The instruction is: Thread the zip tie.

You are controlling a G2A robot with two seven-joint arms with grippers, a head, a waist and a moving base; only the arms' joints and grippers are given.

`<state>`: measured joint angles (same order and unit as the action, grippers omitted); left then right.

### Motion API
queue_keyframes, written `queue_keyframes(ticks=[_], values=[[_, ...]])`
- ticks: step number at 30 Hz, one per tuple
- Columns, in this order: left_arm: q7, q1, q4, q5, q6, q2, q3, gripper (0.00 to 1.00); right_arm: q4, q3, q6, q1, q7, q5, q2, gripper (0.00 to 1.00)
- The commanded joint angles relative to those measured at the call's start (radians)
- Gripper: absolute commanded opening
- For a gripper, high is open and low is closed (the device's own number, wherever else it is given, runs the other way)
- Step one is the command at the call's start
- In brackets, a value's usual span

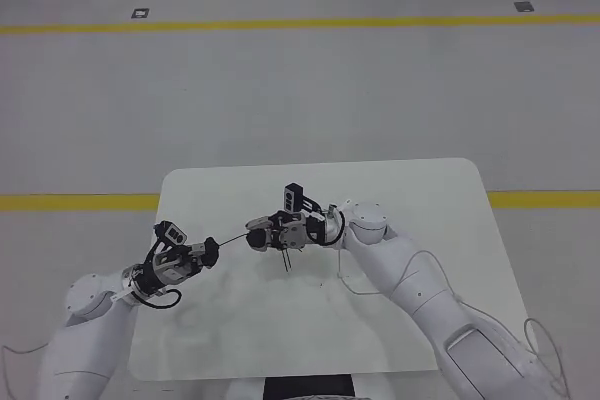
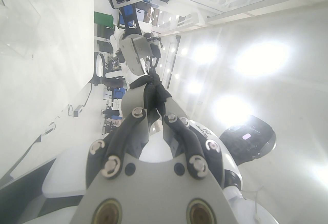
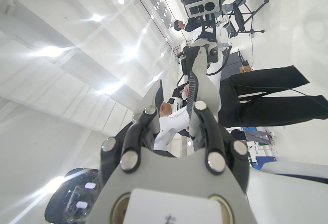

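Observation:
A thin black zip tie (image 1: pixel 230 240) runs above the white table (image 1: pixel 410 200) from my left gripper (image 1: pixel 208 249) toward my right gripper (image 1: pixel 255 238). In the left wrist view my left gripper (image 2: pixel 154 86) is shut, with the zip tie (image 2: pixel 155 81) pinched between its tips. The tie points at the right gripper (image 2: pixel 153 54) just beyond it. In the right wrist view my right gripper (image 3: pixel 175 81) has its fingers (image 3: pixel 193 86) apart, and I see nothing between them. Thin black strands (image 1: pixel 285 262) hang below the right gripper.
Both grippers hover over the left part of the table, with bare tabletop all around them. Yellow floor lines (image 1: pixel 60 202) run behind the table. A person (image 3: pixel 171 117) wearing a headset stands in the room behind.

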<state>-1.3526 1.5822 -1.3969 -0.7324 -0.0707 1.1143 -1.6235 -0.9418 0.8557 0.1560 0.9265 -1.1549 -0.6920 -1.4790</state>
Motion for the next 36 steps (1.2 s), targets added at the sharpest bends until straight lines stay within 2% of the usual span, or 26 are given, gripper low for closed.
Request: queue_keyframes(ticks=[1, 3, 4, 16, 17, 18, 21, 26, 36], values=[[0.000, 0.000, 0.000, 0.000, 0.000, 0.000, 0.000, 0.00, 0.000, 0.000, -0.001, 0.001, 0.001, 0.002, 0.001, 0.13], [0.000, 0.000, 0.000, 0.000, 0.000, 0.000, 0.000, 0.00, -0.001, 0.001, -0.001, 0.002, 0.001, 0.004, 0.001, 0.07], [0.000, 0.000, 0.000, 0.000, 0.000, 0.000, 0.000, 0.00, -0.002, 0.001, -0.001, 0.002, 0.001, 0.006, 0.002, 0.00], [0.000, 0.000, 0.000, 0.000, 0.000, 0.000, 0.000, 0.00, -0.018, 0.005, -0.001, 0.009, 0.006, 0.027, 0.009, 0.00], [0.000, 0.000, 0.000, 0.000, 0.000, 0.000, 0.000, 0.00, -0.019, 0.005, 0.001, 0.010, 0.006, 0.028, 0.010, 0.04], [0.000, 0.000, 0.000, 0.000, 0.000, 0.000, 0.000, 0.00, -0.021, 0.006, 0.003, 0.011, 0.007, 0.029, 0.011, 0.31], [0.000, 0.000, 0.000, 0.000, 0.000, 0.000, 0.000, 0.00, -0.026, 0.007, 0.005, 0.013, 0.007, 0.030, 0.012, 0.36], [0.000, 0.000, 0.000, 0.000, 0.000, 0.000, 0.000, 0.00, -0.038, 0.005, 0.009, 0.018, 0.002, 0.034, 0.014, 0.37], [0.000, 0.000, 0.000, 0.000, 0.000, 0.000, 0.000, 0.00, -0.065, 0.005, 0.008, 0.029, -0.004, 0.034, 0.019, 0.30]])
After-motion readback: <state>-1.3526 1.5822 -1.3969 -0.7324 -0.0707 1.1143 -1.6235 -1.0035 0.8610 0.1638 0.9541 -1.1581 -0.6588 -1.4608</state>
